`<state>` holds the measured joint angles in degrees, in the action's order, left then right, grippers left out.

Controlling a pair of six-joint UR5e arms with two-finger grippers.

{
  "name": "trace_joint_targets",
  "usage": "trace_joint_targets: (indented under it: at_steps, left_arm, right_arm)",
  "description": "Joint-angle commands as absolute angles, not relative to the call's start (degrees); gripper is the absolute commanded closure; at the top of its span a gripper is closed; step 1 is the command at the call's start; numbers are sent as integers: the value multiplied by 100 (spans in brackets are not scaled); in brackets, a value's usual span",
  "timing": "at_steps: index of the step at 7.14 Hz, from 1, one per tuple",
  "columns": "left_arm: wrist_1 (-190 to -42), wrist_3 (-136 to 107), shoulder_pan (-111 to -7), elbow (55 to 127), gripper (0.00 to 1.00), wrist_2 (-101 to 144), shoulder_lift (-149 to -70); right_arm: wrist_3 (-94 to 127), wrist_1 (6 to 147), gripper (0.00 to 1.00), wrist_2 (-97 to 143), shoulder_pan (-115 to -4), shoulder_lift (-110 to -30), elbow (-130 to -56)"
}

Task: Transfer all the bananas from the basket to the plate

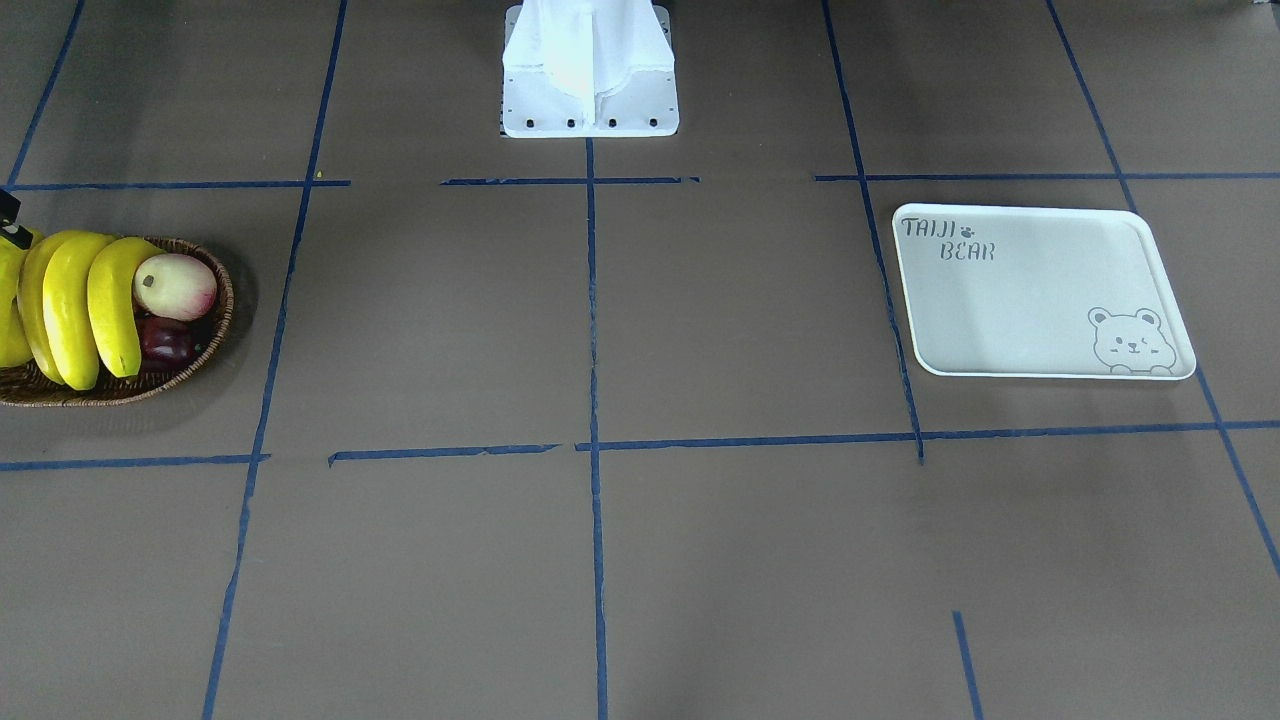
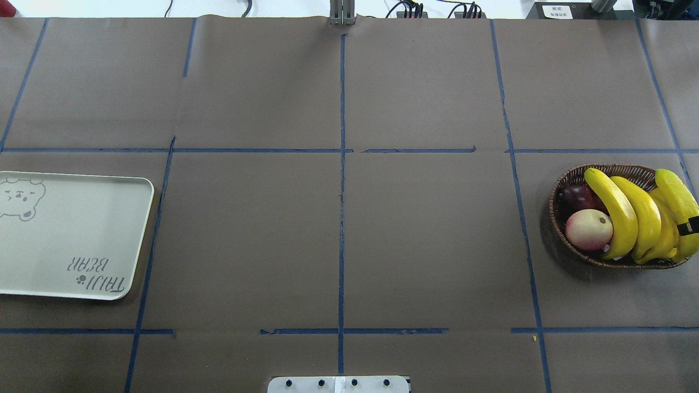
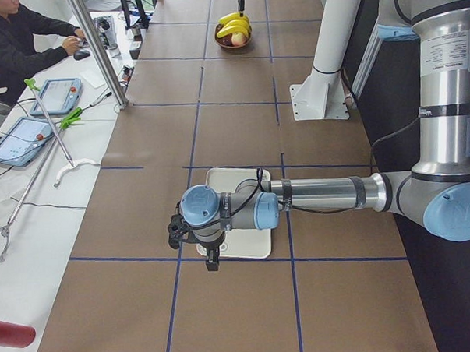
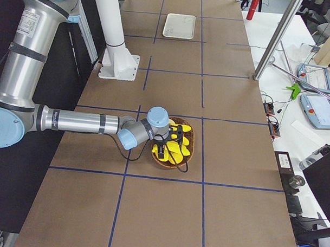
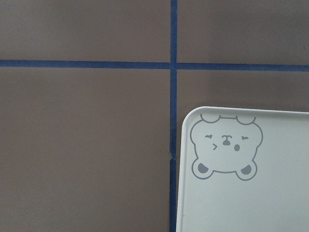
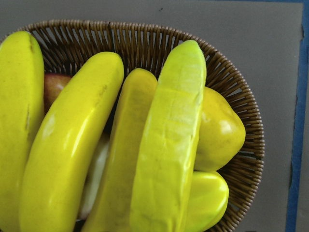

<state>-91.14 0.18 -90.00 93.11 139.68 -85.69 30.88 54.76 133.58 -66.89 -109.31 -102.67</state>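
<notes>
Four bananas (image 2: pixel 639 215) lie side by side in the brown wicker basket (image 2: pixel 562 188) at the table's right end; they also show in the right wrist view (image 6: pixel 67 154). My right gripper (image 4: pixel 169 146) hovers directly over the basket; one dark fingertip (image 2: pixel 693 225) shows at the overhead view's edge, and the gripper is open. The white bear plate (image 2: pixel 71 234) sits empty at the left end. My left gripper (image 3: pixel 212 259) hangs over the plate's (image 3: pixel 247 177) outer edge; it is open.
The basket also holds a plump yellow pear-shaped fruit (image 6: pixel 219 130), a pale peach (image 2: pixel 588 229) and a dark red fruit (image 2: pixel 576 196). The robot's white base (image 1: pixel 590 90) stands at mid-table. Operators' desks lie beyond the far edge.
</notes>
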Motion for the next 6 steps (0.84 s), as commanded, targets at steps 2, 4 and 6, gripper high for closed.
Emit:
trace_joint_targets:
  at_steps: [2, 4, 6]
  left_arm:
    - [-9114, 18, -9000, 9325, 0, 13966, -8569]
    - [-9114, 18, -9000, 9334, 0, 13975, -8569]
    - [-9114, 18, -8991, 9334, 0, 13966, -8578]
  right_arm:
    - [3094, 5467, 20, 13149, -6513, -10942, -10239]
    - [3085, 5449, 53, 13140, -6521, -10960, -10222]
    - [3076, 5432, 89, 13166, -6548, -11039, -10257]
